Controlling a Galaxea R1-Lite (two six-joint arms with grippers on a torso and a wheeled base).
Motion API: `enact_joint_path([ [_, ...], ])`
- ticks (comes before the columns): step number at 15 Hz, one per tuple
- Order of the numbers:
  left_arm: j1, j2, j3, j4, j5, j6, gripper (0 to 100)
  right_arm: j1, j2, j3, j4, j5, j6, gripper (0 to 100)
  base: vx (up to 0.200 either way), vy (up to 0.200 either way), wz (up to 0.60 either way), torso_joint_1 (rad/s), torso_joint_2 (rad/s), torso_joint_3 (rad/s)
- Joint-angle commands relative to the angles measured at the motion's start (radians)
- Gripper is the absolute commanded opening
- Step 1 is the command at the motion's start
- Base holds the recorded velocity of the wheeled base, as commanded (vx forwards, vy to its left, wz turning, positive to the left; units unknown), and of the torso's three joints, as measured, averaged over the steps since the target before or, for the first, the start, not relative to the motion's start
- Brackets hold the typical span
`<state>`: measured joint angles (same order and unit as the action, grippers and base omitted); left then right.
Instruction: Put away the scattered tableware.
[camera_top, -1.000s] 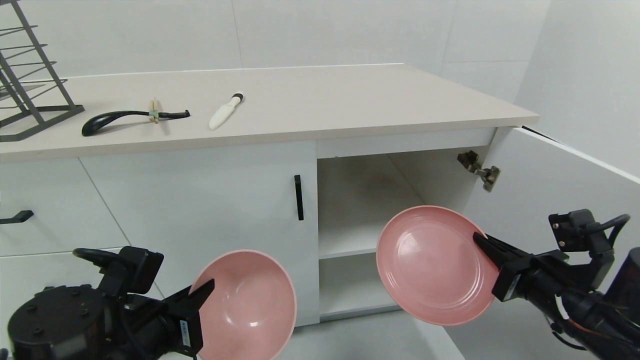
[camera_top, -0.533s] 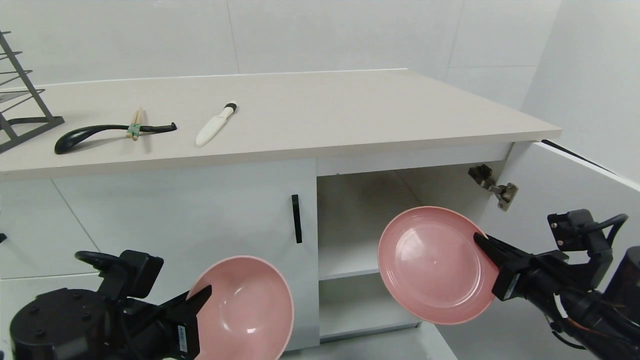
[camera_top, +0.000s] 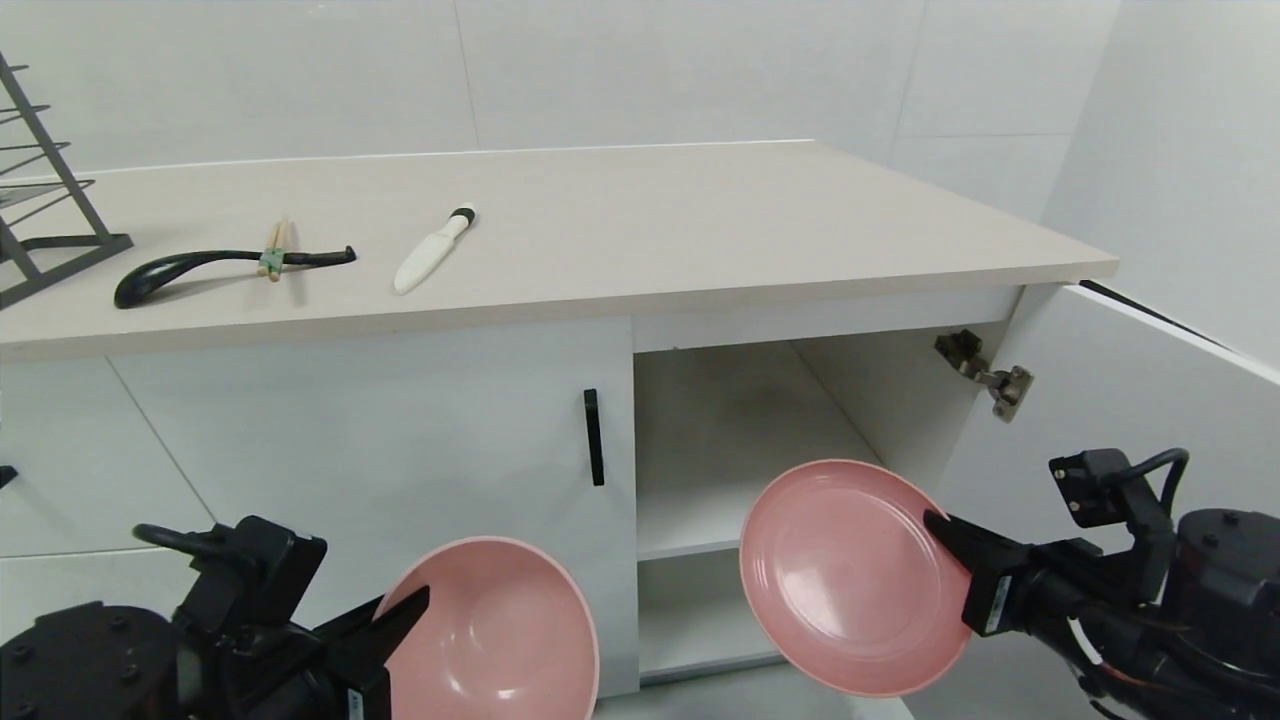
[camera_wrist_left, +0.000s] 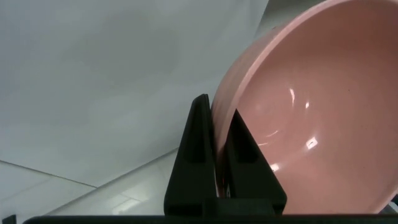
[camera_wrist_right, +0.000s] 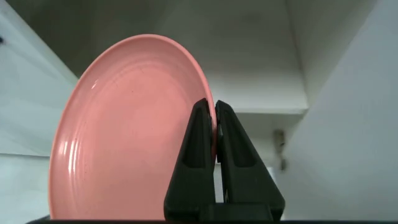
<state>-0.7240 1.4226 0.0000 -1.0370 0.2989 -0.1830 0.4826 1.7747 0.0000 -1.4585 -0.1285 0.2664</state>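
Cut off: bowl (camera_top: 500, 630) loses its lower rim at the bottom of the head view; rack (camera_top: 50, 180) runs off at the worktop's left end.
Hidden: plate (camera_top: 840, 575) covers part of the cupboard (camera_top: 720, 420) shelf and the lower level behind it.
Hard to make out: whether the plate's far rim is past the cupboard front or just outside it, cannot tell.
Left gripper (camera_top: 415, 600): fingers narrow, clamped on the bowl's rim, 1 finger inside and 1 outside in the left wrist view (camera_wrist_left: 216, 115).
Bowl, close (camera_wrist_left: 311, 112): pink, tipped on edge, hollow turned toward the plate.
Right gripper (camera_top: 940, 522): fingers narrow, pinching the plate's rim (camera_wrist_right: 214, 106).
Plate, close (camera_wrist_right: 130, 124): pink, standing almost on edge, face toward the bowl.
Cupboard: right-hand compartment open, 1 shelf (camera_top: 690, 515) splitting it into 2 levels.
Open door (camera_top: 1100, 380): swung out to the right, hinge (camera_top: 985, 375) at its top corner.
Closed door (camera_top: 400, 450): left of the opening, black handle (camera_top: 594, 437) by its right edge; the bowl hangs in front of it, below the handle.
Room: plate sits between the closed door's edge and the open door, at shelf height.
Worktop (camera_top: 650, 220): black ladle (camera_top: 190, 265) near the front edge toward the left end, chopsticks (camera_top: 272, 250) across its handle, white knife (camera_top: 432, 250) just right of them.
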Motion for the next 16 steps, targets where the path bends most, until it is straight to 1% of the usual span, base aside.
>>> enact_joint_path([
  [1, 0.005, -0.02, 0.0, 0.008, 0.0, 0.0, 0, 0.051, 0.006, 0.0, -0.002, 0.001, 0.054, 0, 0.0, 0.0, 0.0, 0.0, 0.0, 0.0],
  [3, 0.028, -0.03, 0.0, 0.011, 0.0, 0.007, 0, 0.057, 0.017, 0.0, -0.013, 0.001, 0.068, 0, 0.2, 0.0, 0.0, -0.002, 0.0, 0.002],
  [4, 0.028, -0.047, 0.0, 0.006, 0.0, 0.016, 0, 0.062, 0.032, 0.0, -0.026, 0.001, 0.068, 0, 0.2, 0.0, 0.0, -0.002, 0.0, 0.022],
  [5, 0.026, -0.071, 0.0, 0.015, -0.001, 0.027, 0, 0.06, 0.049, 0.0, -0.028, 0.001, 0.068, 0, 0.0, 0.0, 0.0, 0.0, 0.0, 0.0],
  [6, 0.017, -0.113, 0.0, 0.045, -0.001, 0.053, 0, 0.059, 0.085, 0.0, -0.031, 0.001, 0.068, 0, 0.0, 0.0, 0.0, 0.0, 0.0, 0.0],
  [7, 0.015, -0.165, 0.0, 0.097, -0.001, 0.082, 0, 0.059, 0.131, -0.002, -0.051, 0.001, 0.07, 0, 0.0, 0.0, 0.0, 0.0, 0.0, 0.0],
  [8, 0.015, -0.197, 0.0, 0.124, -0.003, 0.091, 0, 0.059, 0.169, -0.002, -0.088, 0.003, 0.071, 0, 0.0, 0.0, 0.0, 0.0, 0.0, 0.0],
  [9, 0.012, -0.269, 0.0, 0.176, -0.009, 0.099, 0, 0.059, 0.266, -0.008, -0.112, 0.001, 0.07, 0, 0.0, 0.0, 0.0, 0.0, 0.0, 0.0],
  [10, 0.012, -0.295, 0.0, 0.189, -0.011, 0.099, 0, 0.059, 0.284, -0.012, -0.112, 0.001, 0.071, 0, 0.0, 0.0, 0.0, 0.0, 0.0, 0.0],
  [11, 0.012, -0.336, 0.0, 0.195, -0.024, 0.1, 0, 0.06, 0.316, -0.032, -0.112, 0.001, 0.074, 0, 0.0, 0.0, 0.0, 0.0, 0.0, 0.0],
  [13, 0.015, -0.352, 0.0, 0.189, -0.053, 0.1, 0, 0.06, 0.341, -0.072, -0.112, 0.001, 0.083, 0, 0.0, 0.0, 0.0, 0.0, 0.0, 0.0],
  [15, 0.023, -0.346, -0.006, 0.181, -0.053, 0.1, 0, 0.057, 0.376, -0.086, -0.112, 0.001, 0.083, 0, 0.0, 0.0, 0.0, 0.0, 0.0, 0.0],
  [16, 0.028, -0.346, -0.015, 0.18, -0.053, 0.1, 0, 0.053, 0.388, -0.115, -0.112, 0.001, 0.088, 0, 0.0, 0.0, 0.0, 0.0, 0.0, 0.0],
])
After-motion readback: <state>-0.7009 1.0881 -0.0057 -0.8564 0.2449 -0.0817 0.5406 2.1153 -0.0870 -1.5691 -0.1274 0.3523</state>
